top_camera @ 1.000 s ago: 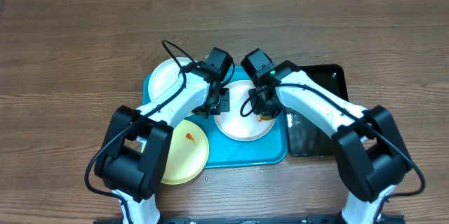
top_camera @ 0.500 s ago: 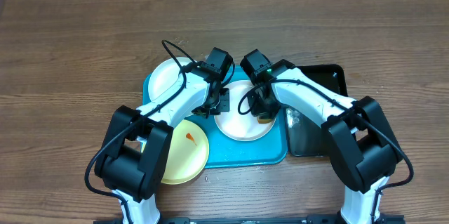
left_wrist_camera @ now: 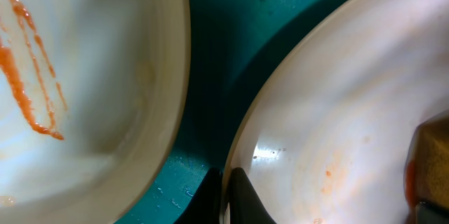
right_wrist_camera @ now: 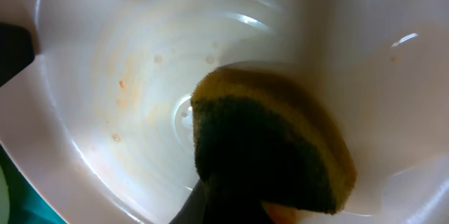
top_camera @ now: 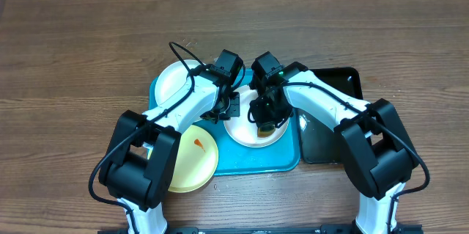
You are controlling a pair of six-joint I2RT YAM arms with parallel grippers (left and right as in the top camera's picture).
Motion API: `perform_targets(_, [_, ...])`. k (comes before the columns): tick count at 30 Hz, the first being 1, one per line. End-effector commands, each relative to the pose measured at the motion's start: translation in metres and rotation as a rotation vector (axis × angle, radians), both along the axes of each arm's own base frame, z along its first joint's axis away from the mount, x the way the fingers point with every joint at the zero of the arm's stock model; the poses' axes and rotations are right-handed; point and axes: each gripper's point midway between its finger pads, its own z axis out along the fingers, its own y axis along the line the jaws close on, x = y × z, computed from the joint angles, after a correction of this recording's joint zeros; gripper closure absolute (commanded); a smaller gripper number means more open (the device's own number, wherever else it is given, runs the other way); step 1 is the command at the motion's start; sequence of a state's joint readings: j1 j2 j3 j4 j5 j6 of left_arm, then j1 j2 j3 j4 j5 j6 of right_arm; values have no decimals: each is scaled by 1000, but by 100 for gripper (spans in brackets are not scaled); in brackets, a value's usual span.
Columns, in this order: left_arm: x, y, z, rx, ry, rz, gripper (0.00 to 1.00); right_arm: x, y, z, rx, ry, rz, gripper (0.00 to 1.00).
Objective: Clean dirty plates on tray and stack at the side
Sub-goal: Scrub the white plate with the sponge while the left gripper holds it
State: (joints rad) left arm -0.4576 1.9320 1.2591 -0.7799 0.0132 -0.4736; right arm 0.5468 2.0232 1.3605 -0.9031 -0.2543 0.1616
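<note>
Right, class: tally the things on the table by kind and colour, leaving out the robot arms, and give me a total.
White plates: 2
Yellow plates: 1
Blue trays: 1
Black trays: 1
Sponges: 1
Total: 6

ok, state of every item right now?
middle plate: faint orange residue, sponge on it.
yellow plate: orange smear.
back plate: no smear visible.
sponge: gripped, pressed on middle plate.
left pincer: shut on middle plate's rim.
right pincer: shut on sponge.
</note>
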Motion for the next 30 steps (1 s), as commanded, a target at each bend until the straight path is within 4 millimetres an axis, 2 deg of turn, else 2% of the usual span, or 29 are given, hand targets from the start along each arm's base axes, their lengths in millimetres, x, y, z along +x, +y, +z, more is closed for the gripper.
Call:
perform_targets(1, [5, 9, -2, 42, -13, 36, 96, 7, -4, -4, 27, 38, -12, 85])
perform_targets(3, [5, 9, -2, 42, -13, 36, 96, 12, -10, 0, 24, 44, -32, 78])
perform_targets(6, [5, 9, -2, 42, -13, 36, 96, 19, -22, 8, 17, 59, -69, 75])
perform_targets(8, [5, 9, -2, 42, -13, 36, 96, 23, -30, 15, 12, 69, -91, 69])
perform_targets(10, [5, 9, -2, 42, -13, 36, 96, 22, -33, 19, 10, 89, -101, 62])
perform_targets(12, [5, 9, -2, 42, -13, 36, 96, 17, -33, 21, 12, 113, -101, 59])
perform_targets(19, [5, 9, -2, 42, -12, 36, 96, 8, -29, 20, -4, 128, -71, 59])
perform_targets(23, [5, 9, -2, 42, -12, 36, 96, 3, -29, 20, -18, 142, -64, 55])
perform_targets(30, [5, 9, -2, 42, -12, 36, 96, -6, -16, 19, -28, 135, -19, 53])
